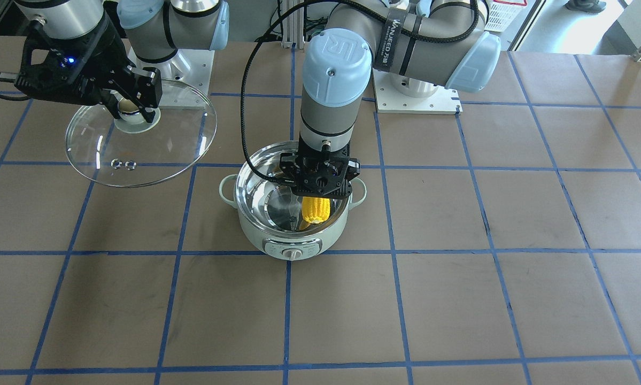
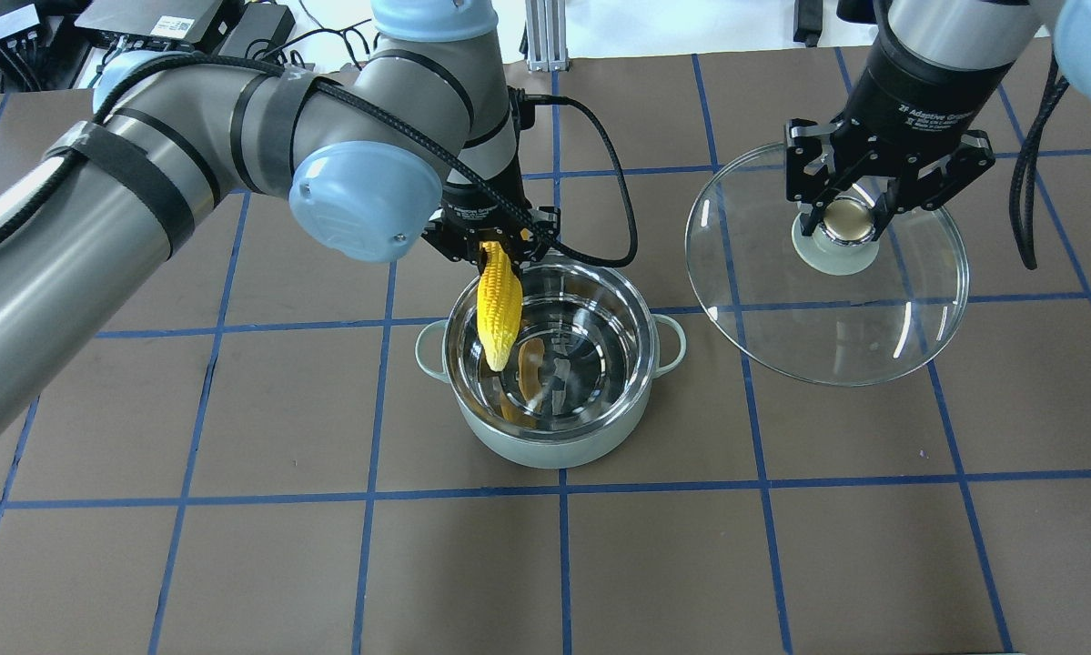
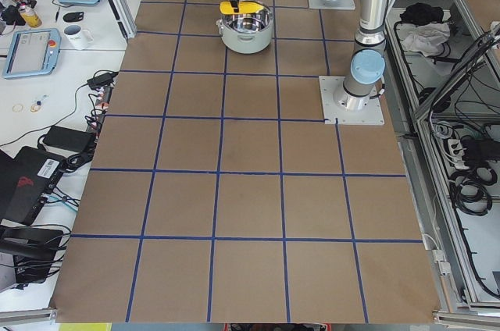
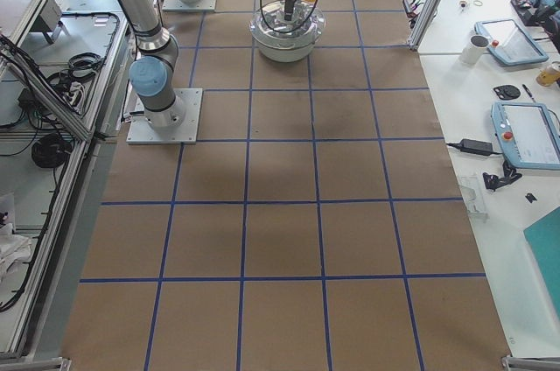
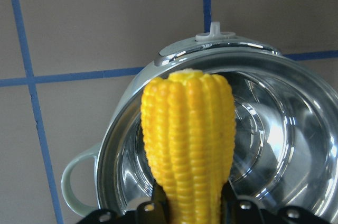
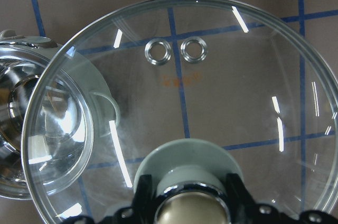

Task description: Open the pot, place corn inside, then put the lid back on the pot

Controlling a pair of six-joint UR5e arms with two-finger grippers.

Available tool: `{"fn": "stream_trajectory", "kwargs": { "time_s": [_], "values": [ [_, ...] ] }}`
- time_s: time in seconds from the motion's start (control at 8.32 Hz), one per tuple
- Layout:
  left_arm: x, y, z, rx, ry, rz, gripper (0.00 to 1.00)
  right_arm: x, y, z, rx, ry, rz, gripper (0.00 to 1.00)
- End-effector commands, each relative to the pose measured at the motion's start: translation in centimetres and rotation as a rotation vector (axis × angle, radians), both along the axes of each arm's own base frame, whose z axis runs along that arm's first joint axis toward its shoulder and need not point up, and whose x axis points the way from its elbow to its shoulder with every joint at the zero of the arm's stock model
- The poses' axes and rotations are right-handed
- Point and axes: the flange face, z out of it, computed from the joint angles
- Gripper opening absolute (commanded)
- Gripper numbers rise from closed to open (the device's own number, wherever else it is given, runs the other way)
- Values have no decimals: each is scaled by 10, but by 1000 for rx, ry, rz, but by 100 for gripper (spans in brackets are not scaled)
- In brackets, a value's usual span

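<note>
The mint-green pot point(image 2: 545, 446) stands open at the table's middle, its steel inside bare point(image 1: 277, 206). My left gripper point(image 2: 495, 247) is shut on the yellow corn point(image 2: 500, 305) and holds it level over the pot's opening; the corn also shows in the front view point(image 1: 315, 209) and the left wrist view point(image 5: 188, 139), above the pot's rim point(image 5: 222, 49). My right gripper point(image 2: 850, 214) is shut on the knob of the glass lid point(image 2: 873, 318) and holds it in the air beside the pot. The lid also shows in the front view point(image 1: 149, 144) and the right wrist view point(image 6: 237, 97).
The table is brown paper with a blue tape grid point(image 2: 563, 491). The arm bases point(image 1: 416, 91) stand at its far side. Side benches with tablets and cables point(image 3: 31, 50) lie beyond the table's edge.
</note>
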Motion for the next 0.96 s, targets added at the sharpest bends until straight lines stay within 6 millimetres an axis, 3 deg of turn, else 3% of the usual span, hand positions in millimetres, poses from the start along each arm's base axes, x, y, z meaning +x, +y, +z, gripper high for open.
{"fn": "stream_trajectory", "kwargs": {
  "time_s": [0.0,0.72,0.84],
  "values": [
    [-19,16,-16,35,3,-14,0,1,0,0,1,-6,0,16],
    [-28,20,-25,43,26,-27,0,2,0,-2,4,-11,4,16],
    [-33,16,-39,54,25,-28,0,2,0,-2,4,-13,4,16]
  ]
}}
